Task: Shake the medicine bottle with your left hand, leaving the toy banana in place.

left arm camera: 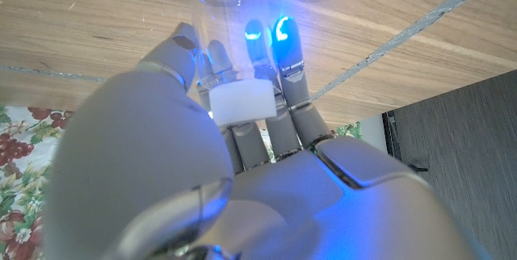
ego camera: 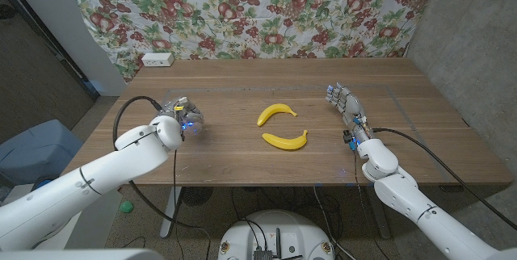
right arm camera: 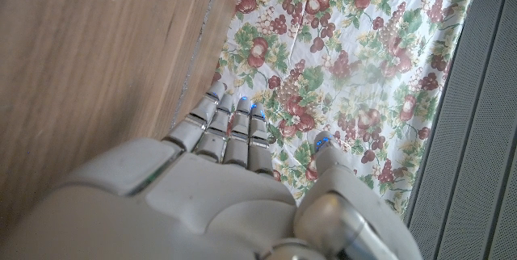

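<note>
Left hand (left arm camera: 242,171) grips 1 medicine bottle (left arm camera: 239,102); 2 toy bananas (ego camera: 276,113) lie nearby.

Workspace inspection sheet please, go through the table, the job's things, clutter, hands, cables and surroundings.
Surface: wooden table, a taped outline on it.
Job's things: clear medicine bottle with white cap, gripped in the left hand; two toy bananas lie mid-table, apart from both hands.
Clutter: nothing seen.
Hands: right hand holds nothing, fingers extended.
Cables: black cables along both arms.
Surroundings: fruit-print cloth behind; white power strip at the back edge.
</note>
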Controlling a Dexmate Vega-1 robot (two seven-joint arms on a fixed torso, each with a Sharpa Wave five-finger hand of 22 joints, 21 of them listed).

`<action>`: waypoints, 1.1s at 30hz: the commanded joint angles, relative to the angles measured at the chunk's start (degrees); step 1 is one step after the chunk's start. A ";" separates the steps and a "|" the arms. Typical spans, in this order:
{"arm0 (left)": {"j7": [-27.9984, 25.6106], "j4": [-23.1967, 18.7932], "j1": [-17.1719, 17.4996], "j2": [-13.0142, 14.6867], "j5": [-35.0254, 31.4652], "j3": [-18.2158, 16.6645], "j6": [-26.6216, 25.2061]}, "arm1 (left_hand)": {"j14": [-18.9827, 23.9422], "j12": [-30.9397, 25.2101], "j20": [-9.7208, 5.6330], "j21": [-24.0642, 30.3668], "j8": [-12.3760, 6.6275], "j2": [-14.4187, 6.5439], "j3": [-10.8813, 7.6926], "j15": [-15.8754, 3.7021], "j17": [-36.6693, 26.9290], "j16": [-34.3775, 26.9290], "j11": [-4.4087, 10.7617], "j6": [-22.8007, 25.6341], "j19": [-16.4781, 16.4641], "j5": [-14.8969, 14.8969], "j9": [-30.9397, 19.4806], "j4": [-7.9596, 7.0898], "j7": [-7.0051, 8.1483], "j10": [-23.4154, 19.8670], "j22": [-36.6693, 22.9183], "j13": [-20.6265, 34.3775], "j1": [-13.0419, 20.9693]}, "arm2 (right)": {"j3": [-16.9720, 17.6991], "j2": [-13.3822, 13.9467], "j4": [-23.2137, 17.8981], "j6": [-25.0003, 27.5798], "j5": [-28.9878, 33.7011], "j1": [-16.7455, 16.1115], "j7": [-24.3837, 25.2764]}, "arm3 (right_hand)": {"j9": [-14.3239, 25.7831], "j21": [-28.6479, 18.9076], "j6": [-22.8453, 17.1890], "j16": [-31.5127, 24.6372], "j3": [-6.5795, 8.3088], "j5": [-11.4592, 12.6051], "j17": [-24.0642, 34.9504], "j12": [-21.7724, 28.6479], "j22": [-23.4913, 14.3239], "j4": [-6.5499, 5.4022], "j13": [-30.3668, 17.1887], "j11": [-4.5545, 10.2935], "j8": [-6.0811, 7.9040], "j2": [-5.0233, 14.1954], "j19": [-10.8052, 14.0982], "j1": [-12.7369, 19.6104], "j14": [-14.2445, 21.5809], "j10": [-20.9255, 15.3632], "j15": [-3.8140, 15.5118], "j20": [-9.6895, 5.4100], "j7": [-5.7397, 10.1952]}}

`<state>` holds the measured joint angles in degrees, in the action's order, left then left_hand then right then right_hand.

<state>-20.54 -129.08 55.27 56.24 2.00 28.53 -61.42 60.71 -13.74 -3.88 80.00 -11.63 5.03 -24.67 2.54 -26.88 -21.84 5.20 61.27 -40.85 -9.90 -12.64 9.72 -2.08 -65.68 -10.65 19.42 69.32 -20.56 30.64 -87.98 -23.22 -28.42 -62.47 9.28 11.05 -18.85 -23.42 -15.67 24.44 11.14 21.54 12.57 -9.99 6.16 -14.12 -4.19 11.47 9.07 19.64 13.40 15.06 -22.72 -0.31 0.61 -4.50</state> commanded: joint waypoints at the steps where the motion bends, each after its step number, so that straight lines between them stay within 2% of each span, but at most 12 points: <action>1: 1.11 2.61 -4.75 -0.01 0.31 4.92 -2.67 | 13.06 0.13 -7.82 -0.06 0.12 -9.26 -0.53 -16.20 -0.37 -0.07 0.26 -0.42 0.14 -0.03 -0.27 0.06 0.10 0.26 0.03 0.18 8.42 | -0.15 -0.24 0.62 0.15 0.02 0.56 0.06 | 0.14 0.20 0.14 0.17 0.09 -0.26 0.07 0.12 -0.23 0.19 -0.15 -0.18 0.11 -0.12 0.45 0.06 0.53 -0.16 -0.03 0.18 0.02; 9: 2.73 3.89 -7.70 0.17 0.34 7.76 -3.94 | 13.01 0.33 -7.89 -0.21 0.49 -9.53 -0.79 -16.21 -0.46 -0.07 0.34 -1.63 0.21 -0.02 -0.32 0.14 0.12 0.95 0.07 0.30 8.57 | -0.29 -0.30 0.99 0.42 0.10 1.04 0.04 | 0.14 0.33 0.18 0.21 0.09 -0.26 0.05 0.11 -0.24 0.19 -0.15 -0.21 0.10 -0.12 0.48 0.04 0.49 -0.14 0.10 0.19 0.02; 12: 3.82 4.20 -10.48 0.36 -1.09 11.15 -6.32 | 12.47 0.52 -7.79 -0.81 0.79 -9.74 -1.10 -16.22 0.02 0.46 0.47 -3.03 0.95 -0.05 -0.39 0.15 -0.03 2.01 0.24 0.66 8.51 | -0.32 -0.38 1.18 0.35 0.20 1.28 0.05 | 0.14 0.39 0.19 0.19 0.10 -0.26 0.05 0.11 -0.24 0.19 -0.15 -0.22 0.10 -0.12 0.51 0.03 0.55 -0.12 0.00 0.20 0.02; 14: 4.58 4.27 -12.86 0.24 -2.47 14.15 -8.97 | 10.26 0.84 -7.65 -1.64 0.97 -9.67 -1.46 -16.30 1.29 2.16 0.98 -4.73 2.24 -0.15 -0.49 0.22 0.40 3.69 0.32 1.16 8.17 | -0.34 -0.40 1.27 0.40 0.18 1.40 0.02 | 0.14 0.41 0.18 0.19 0.10 -0.26 0.05 0.10 -0.24 0.19 -0.15 -0.18 0.10 -0.11 0.52 0.03 0.54 -0.10 0.00 0.20 0.07; 17: 5.35 4.48 -14.41 0.24 -2.86 15.82 -10.17 | 8.58 1.00 -7.50 -2.33 1.18 -9.27 -1.64 -16.38 2.14 3.33 1.09 -6.21 3.22 -0.30 -0.56 0.38 0.92 4.68 0.41 1.46 8.05 | -0.39 -0.52 1.51 0.32 0.14 1.62 -0.06 | 0.14 0.46 0.18 0.20 0.11 -0.26 0.04 0.13 -0.24 0.19 -0.15 -0.15 0.10 -0.11 0.55 0.03 0.54 -0.19 0.05 0.18 0.07; 18: 5.47 4.53 -15.12 0.31 -3.34 16.79 -10.71 | 7.49 1.36 -7.05 -2.73 1.28 -8.90 -1.43 -16.44 2.71 4.07 1.80 -7.40 3.75 -0.36 -0.60 0.06 1.28 5.84 0.41 1.49 7.18 | -0.40 -0.58 1.56 0.39 0.09 1.68 -0.03 | 0.14 0.49 0.18 0.20 0.11 -0.26 0.04 0.12 -0.24 0.19 -0.15 -0.11 0.10 -0.10 0.54 0.03 0.54 -0.15 -0.04 0.20 0.08; 22: 5.91 4.87 -17.14 0.07 -4.10 19.14 -12.81 | 5.69 1.87 -6.36 -3.44 1.36 -8.09 -0.72 -16.50 3.49 5.15 2.26 -9.21 4.54 -0.42 -0.65 -0.46 2.32 7.57 0.47 1.35 5.10 | -0.47 -0.69 1.77 0.48 0.05 1.92 -0.05 | 0.14 0.54 0.15 0.20 0.11 -0.26 0.03 0.09 -0.24 0.19 -0.14 -0.19 0.12 -0.10 0.60 0.03 0.57 -0.08 -0.06 0.19 0.08; 28: 6.38 5.27 -20.41 -0.04 -5.67 23.47 -15.54 | 2.11 2.54 -5.50 -5.63 1.35 -7.14 0.16 -16.51 4.62 6.85 2.32 -12.16 6.17 -0.58 -0.65 -0.81 2.85 10.92 0.70 0.97 1.93 | -0.64 -0.85 2.19 0.63 0.08 2.30 -0.09 | 0.14 0.62 0.15 0.20 0.12 -0.26 0.03 0.07 -0.25 0.20 -0.14 -0.14 0.12 -0.10 0.60 0.03 0.57 -0.04 0.00 0.22 0.04; 33: 7.33 5.66 -22.54 -0.08 -5.35 25.53 -17.27 | -3.34 3.32 -5.16 -8.39 1.25 -7.36 0.54 -16.32 5.67 8.76 2.84 -16.23 8.98 -0.84 -0.39 -0.72 4.21 17.29 0.86 0.16 -1.12 | -0.75 -1.10 2.51 0.61 0.15 2.67 0.01 | 0.14 0.70 0.13 0.22 0.12 -0.26 0.02 0.07 -0.25 0.20 -0.14 -0.18 0.13 -0.11 0.62 0.03 0.55 -0.03 0.03 0.22 0.04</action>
<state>-14.86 -124.32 38.31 56.36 -2.14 47.64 -74.00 55.22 -10.80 -3.08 72.70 -10.37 -1.00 -24.26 -3.98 -21.46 -13.73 7.85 46.38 -32.83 -10.40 -13.03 8.88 1.65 -51.04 -9.74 19.79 68.24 -21.07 29.95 -86.16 -22.76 -28.36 -60.53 9.29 11.05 -18.18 -23.42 -15.46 24.44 11.14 21.54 12.57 -9.99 6.16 -14.12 -4.19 11.48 9.06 19.64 13.43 15.06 -22.72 -0.32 0.61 -4.49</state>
